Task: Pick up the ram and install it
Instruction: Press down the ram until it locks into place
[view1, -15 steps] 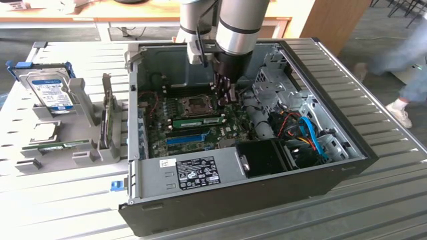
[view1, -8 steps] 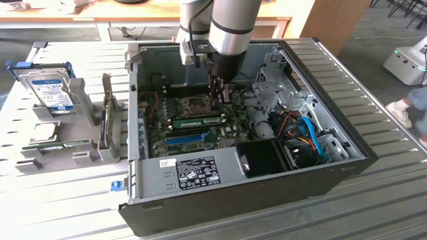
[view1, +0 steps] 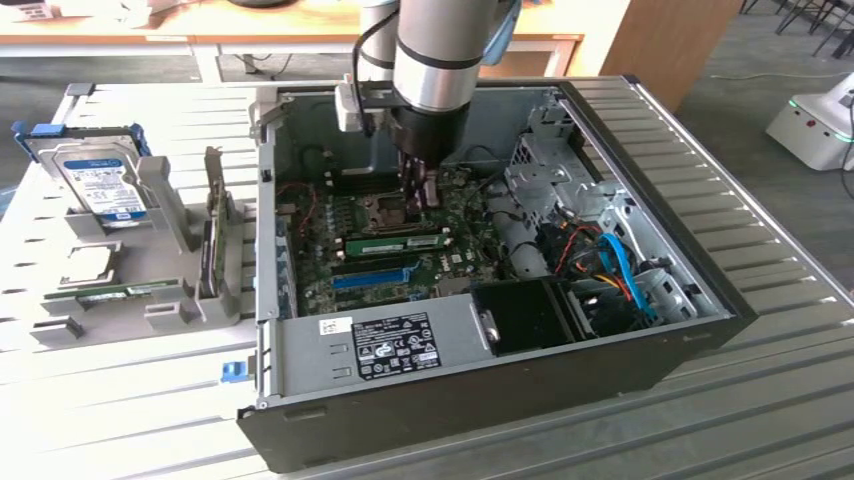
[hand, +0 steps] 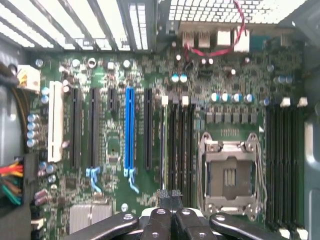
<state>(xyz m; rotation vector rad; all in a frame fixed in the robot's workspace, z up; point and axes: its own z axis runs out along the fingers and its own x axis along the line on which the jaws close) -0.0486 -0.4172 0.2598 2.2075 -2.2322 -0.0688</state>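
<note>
**Visitor:** Where is the ram?

**Inspector:** A green stick with a white label, the ram (view1: 398, 243), stands on its edge in a slot on the main board (view1: 461, 262), inside the open computer case (view1: 667, 345). It lies level along the slot. I cannot tell whether it is pushed fully home.

**Visitor:** And the gripper?

**Inspector:** The gripper (view1: 424, 196) hangs straight down from the arm, just above the board and close beside the ram on the far side. Its fingers are pressed together with nothing between them. In the wrist view the gripper (hand: 175, 197) has its black tips meeting over the row of dark memory slots (hand: 181, 145), beside the metal-framed processor socket (hand: 230, 175).

**Visitor:** What lies next to the ram?

**Inspector:** A long blue slot (view1: 368, 278) runs parallel to it on the near side. The same blue slot (hand: 129, 131) sits among the black card slots in the wrist view. Towards the exterior view's right there is a black fan box (view1: 531, 316) and a bundle of blue cables (view1: 622, 272).

**Visitor:** Outside the case?

**Inspector:** On the ribbed table (view1: 747, 420), to the exterior view's left, a grey rack (view1: 174, 205) holds a hard drive (view1: 102, 180) with a blue and white label, standing upright. A thin green strip (view1: 127, 293) lies low in the same rack; I cannot tell what it is.
</note>
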